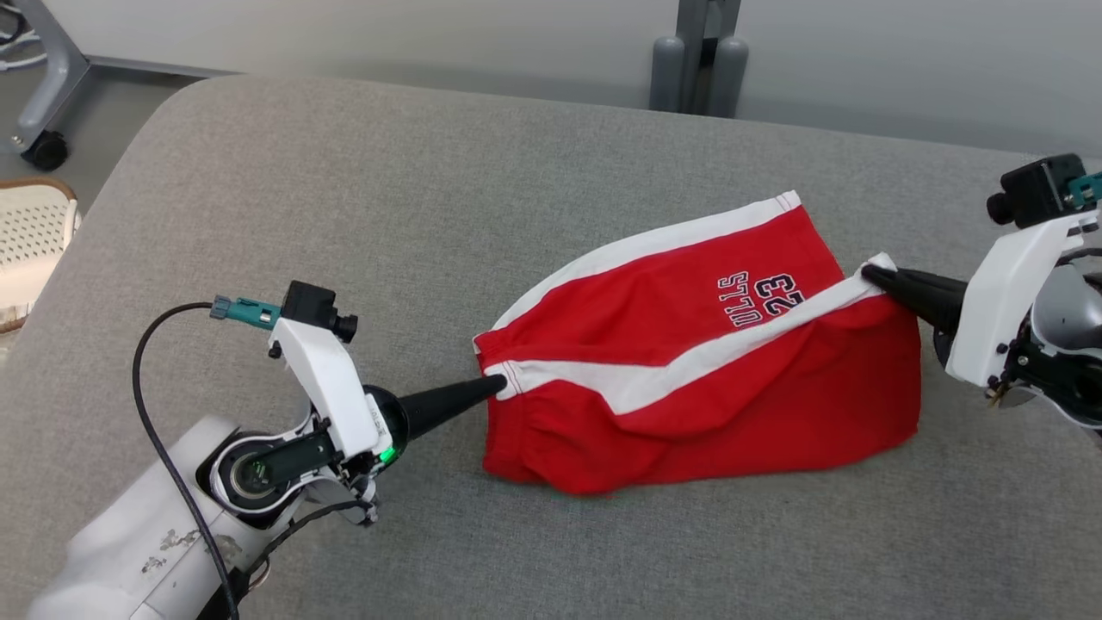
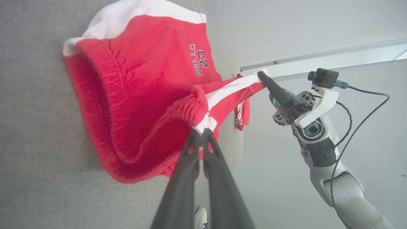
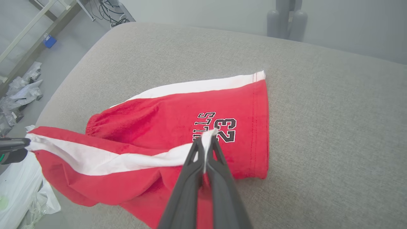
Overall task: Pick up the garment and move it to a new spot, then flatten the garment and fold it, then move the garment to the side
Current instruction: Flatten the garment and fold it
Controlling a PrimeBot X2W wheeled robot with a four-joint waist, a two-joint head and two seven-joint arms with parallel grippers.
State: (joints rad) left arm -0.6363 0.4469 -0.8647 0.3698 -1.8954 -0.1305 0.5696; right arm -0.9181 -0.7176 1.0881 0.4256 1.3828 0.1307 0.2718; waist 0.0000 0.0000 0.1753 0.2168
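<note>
Jaws of left gripper (image 1: 499,385) and right gripper (image 1: 868,274) are pinched on the shorts (image 1: 732,413), toward the table's (image 1: 430,215) right edge.

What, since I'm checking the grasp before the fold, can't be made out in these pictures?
Head view: the underside of the red shorts, hidden by the lifted top layer.
Right wrist view: the start of the lettering, covered by the white stripe and the right gripper.
Right wrist view: the left gripper, cut off by the left edge.
Head view: the pale woven object, cut off by the left edge.
</note>
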